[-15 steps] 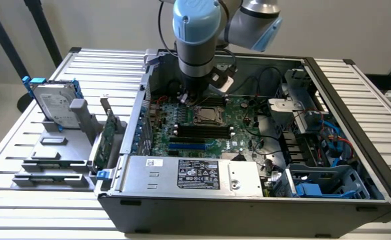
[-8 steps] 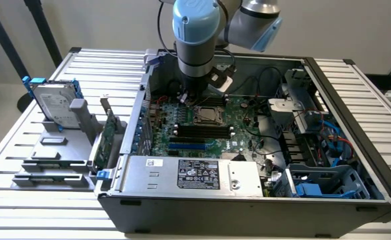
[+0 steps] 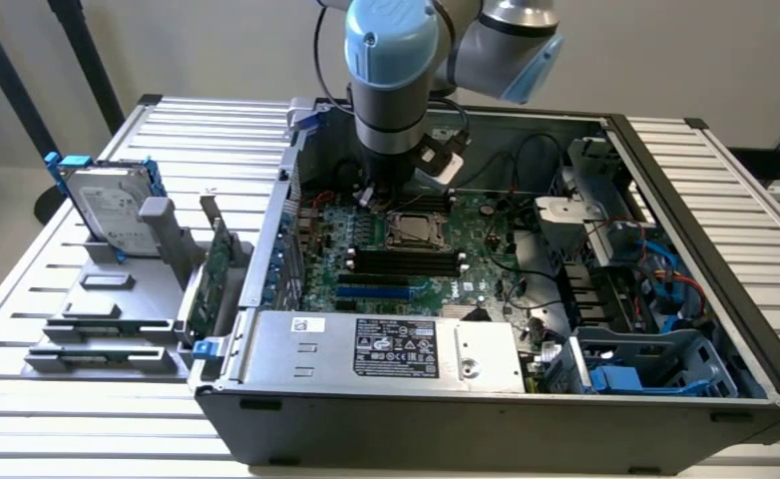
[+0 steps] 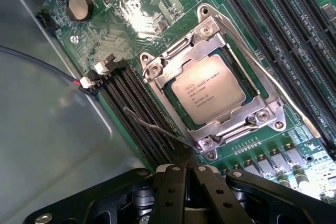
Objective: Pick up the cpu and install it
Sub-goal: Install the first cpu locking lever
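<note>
Claw (image 4: 185,171), black, pinched shut and empty, just far of the silver-grey square cpu (image 4: 208,88) seated in its steel socket frame (image 4: 231,125); placement apparently done, any next move needs clearance from that frame.

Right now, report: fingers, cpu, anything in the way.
Fingers shut, nothing held, over the board. Cpu lying in the socket frame. Thin wire near the fingers, beside the socket.

Matt silver-grey metal cpu (image 4: 209,89)
</note>
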Controlling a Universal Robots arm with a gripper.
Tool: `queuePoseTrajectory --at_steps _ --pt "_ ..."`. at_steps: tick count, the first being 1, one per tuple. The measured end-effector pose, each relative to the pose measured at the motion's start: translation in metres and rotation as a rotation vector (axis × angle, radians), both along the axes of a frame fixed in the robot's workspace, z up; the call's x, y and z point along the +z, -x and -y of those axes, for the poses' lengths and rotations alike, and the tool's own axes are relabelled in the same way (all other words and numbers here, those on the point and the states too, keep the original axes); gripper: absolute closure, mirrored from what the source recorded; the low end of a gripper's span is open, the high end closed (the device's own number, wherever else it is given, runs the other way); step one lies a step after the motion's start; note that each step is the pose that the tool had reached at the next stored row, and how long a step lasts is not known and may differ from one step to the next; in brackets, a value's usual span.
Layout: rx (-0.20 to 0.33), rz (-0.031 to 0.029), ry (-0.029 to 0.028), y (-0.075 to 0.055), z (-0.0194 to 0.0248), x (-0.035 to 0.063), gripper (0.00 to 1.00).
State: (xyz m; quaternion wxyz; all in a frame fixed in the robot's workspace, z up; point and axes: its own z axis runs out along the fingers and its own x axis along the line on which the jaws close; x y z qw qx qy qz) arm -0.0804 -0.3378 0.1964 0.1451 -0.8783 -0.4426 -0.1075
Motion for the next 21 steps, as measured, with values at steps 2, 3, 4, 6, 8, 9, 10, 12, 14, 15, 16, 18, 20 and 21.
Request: queuePoseTrajectory --at_steps 2,3,4,6,8,9,10,12,14,15,16,18,20,21 --pt "0.001 0.0001 0.0014 -0.0001 -0.0014 -0.0008 0.89" --pt "0.001 -0.0003 0.0021 -0.0004 -0.0017 -0.0012 0.89" --pt "0.002 -0.0013 0.0026 -0.0007 -0.0017 -0.0013 0.89" --pt "0.002 -0.0058 0.0041 -0.0007 -0.0017 -0.0013 0.89" --pt "0.003 -0.0099 0.0043 -0.0007 -0.0016 -0.0006 0.89" --pt "0.003 -0.0116 0.0043 -0.0007 -0.0016 0.0000 0.89" --pt "0.003 -0.0129 0.0040 -0.0007 -0.0016 0.0006 0.89" --pt "0.003 -0.0155 0.0040 -0.0007 -0.0016 0.0020 0.89" --pt "0.003 -0.0172 0.0040 -0.0007 -0.0016 0.0034 0.89" --pt "0.003 -0.0178 0.0040 -0.0007 -0.0016 0.0039 0.89" --pt "0.003 -0.0186 0.0039 -0.0007 -0.0016 0.0041 0.89" --pt "0.003 -0.0203 0.0049 -0.0008 -0.0013 0.0042 0.89" --pt "0.003 -0.0218 0.0076 -0.0007 -0.0010 0.0044 0.89" --pt "0.003 -0.0221 0.0092 -0.0007 -0.0008 0.0044 0.89"
